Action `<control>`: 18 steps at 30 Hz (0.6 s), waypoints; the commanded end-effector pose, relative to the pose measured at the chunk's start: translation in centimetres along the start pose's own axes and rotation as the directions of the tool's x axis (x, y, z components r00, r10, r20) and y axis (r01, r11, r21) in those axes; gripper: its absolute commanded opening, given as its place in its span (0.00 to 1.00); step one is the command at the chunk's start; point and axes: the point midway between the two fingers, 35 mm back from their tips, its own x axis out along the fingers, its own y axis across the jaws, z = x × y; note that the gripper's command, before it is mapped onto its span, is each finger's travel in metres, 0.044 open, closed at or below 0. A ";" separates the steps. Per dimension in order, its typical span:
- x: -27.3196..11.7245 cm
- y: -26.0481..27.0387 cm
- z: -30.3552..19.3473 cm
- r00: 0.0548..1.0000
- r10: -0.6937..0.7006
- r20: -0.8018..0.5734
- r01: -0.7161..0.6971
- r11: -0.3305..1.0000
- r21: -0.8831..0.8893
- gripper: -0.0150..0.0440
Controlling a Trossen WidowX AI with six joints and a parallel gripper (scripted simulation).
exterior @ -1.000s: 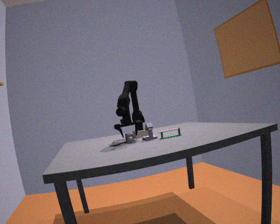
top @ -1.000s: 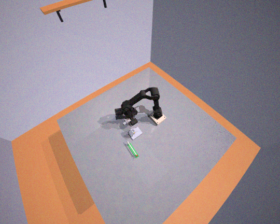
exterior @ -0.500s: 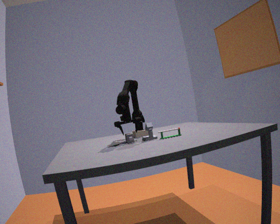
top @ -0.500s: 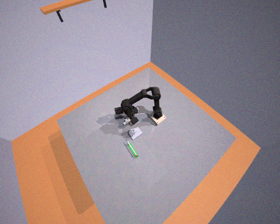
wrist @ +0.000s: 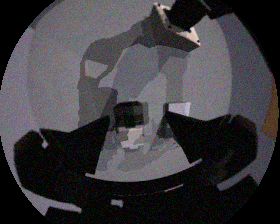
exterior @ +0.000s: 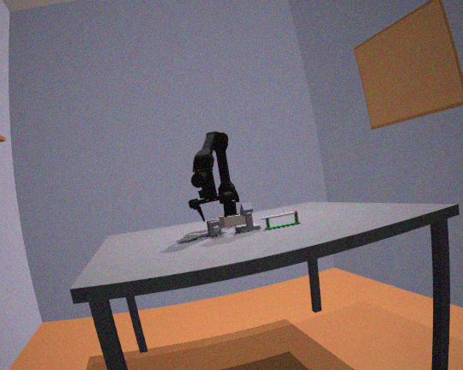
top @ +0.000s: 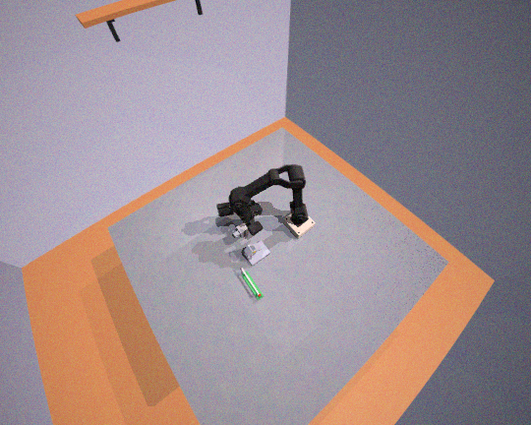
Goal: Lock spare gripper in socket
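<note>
The pin (top: 250, 280) (exterior: 279, 215), white with a red end, lies along the top of a green rack (exterior: 282, 226). The pale grey mount (top: 263, 252) (exterior: 249, 223) (wrist: 179, 108) stands between the rack and the spare gripper; the inside of its socket cannot be made out. The grey spare gripper (top: 239, 230) (exterior: 213, 229) is on the table, away from the mount. My gripper (top: 239, 219) (exterior: 219, 217) (wrist: 138, 116) is open and empty, pointing down with its fingers spread above and around the spare gripper. Contact cannot be judged; the spare gripper's spigot is too small to tell.
The arm's pale base (top: 300, 227) (exterior: 231, 220) (wrist: 176, 31) stands behind the mount. The grey table top (top: 315, 315) (exterior: 171, 261) carries these things. An orange wall shelf (top: 128, 11) is at the upper left in the top view, far from the arm.
</note>
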 end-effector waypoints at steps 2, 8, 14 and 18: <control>0.1 0.0 0.0 1.000 -0.001 0.002 0.001 1.000 0.000 1.00; -0.6 0.0 0.0 1.000 -0.001 0.002 0.001 1.000 0.000 1.00; -4.7 -0.2 0.4 1.000 0.000 0.001 0.000 1.000 0.000 1.00; -6.0 -0.4 0.7 1.000 0.000 0.001 0.000 1.000 0.000 1.00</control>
